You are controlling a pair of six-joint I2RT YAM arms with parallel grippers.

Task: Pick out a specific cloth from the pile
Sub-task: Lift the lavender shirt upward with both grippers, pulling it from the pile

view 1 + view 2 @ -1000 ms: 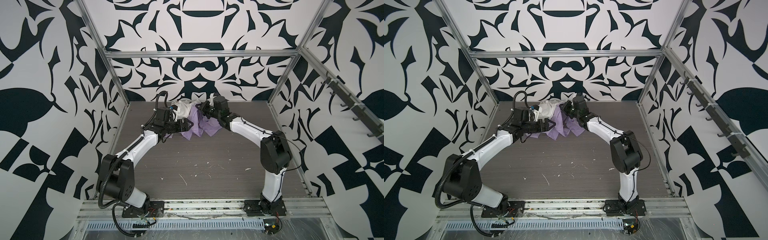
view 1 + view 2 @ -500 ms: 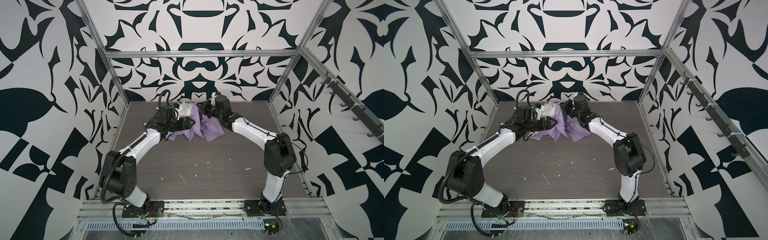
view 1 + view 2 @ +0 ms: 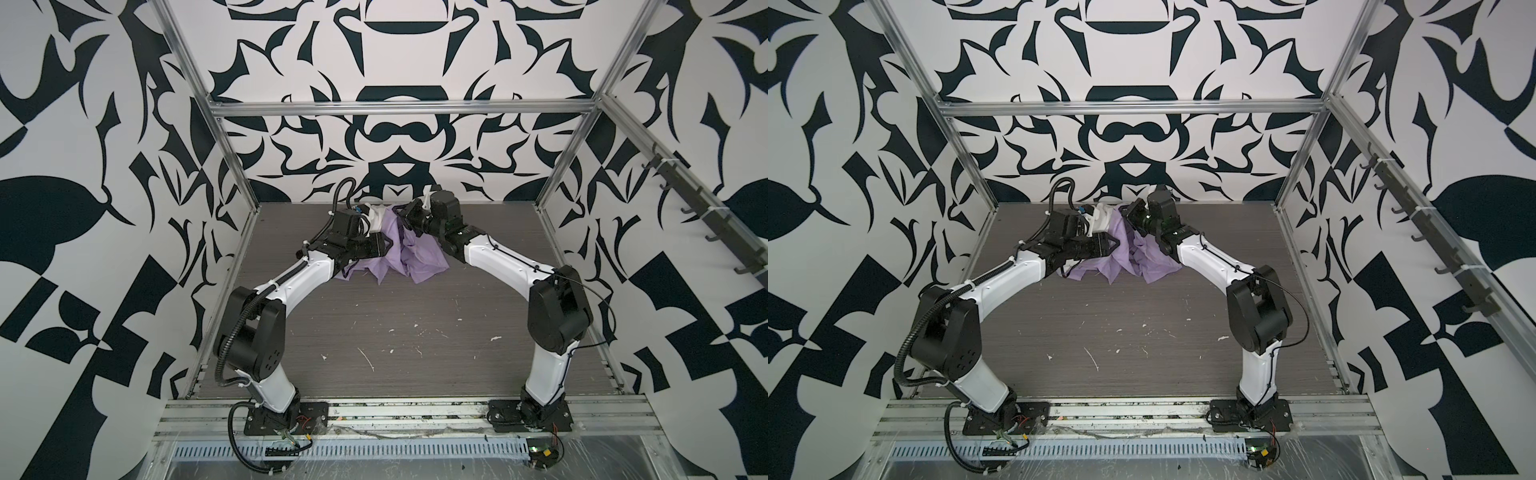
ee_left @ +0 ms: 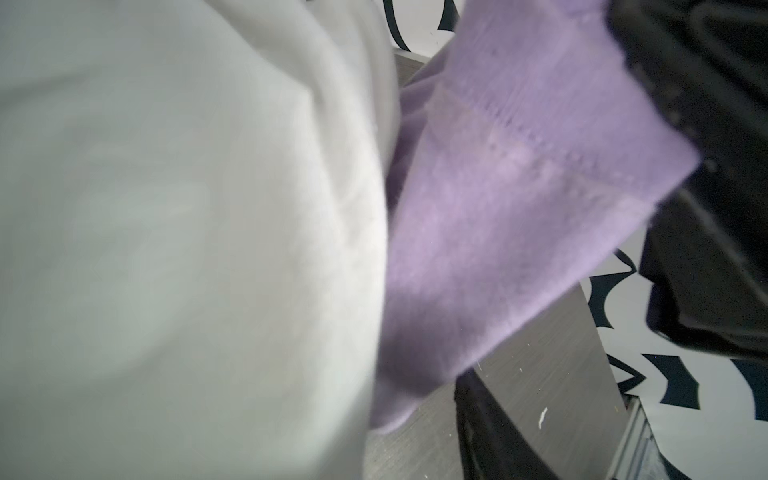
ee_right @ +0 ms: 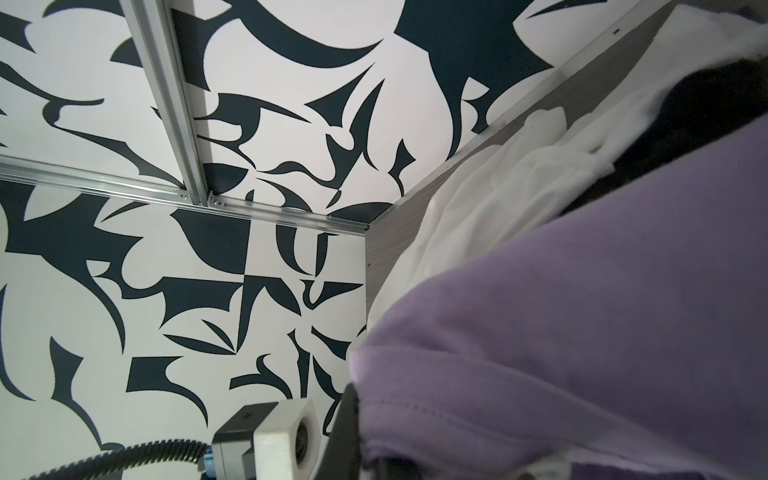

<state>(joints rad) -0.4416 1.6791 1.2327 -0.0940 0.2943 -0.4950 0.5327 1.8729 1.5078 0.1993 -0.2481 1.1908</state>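
Top views both show the cloth [image 3: 415, 257] [image 3: 1142, 257], a thin, wrinkled lilac garment, at the far middle of the grey table [image 3: 415, 332], just in front of the pile [image 3: 1102, 216] by the back wall. One bunched end rises to the right gripper [image 3: 404, 218], whose jaws are pressed together on it. The rest drapes in loose folds onto the table between the two arms.

The left gripper [image 3: 385, 245] points into the cloth's near-left side. In the left wrist view a stitched lilac hem [image 4: 519, 199] runs up to the right gripper, beside the white cloth [image 4: 166, 208]. Whether the left jaws pinch the fabric cannot be told.

The right wrist view shows lilac fabric [image 5: 582, 311] covering the fingers, with the white cloth [image 5: 478, 208] and a black cloth [image 5: 706, 112] lying behind it.
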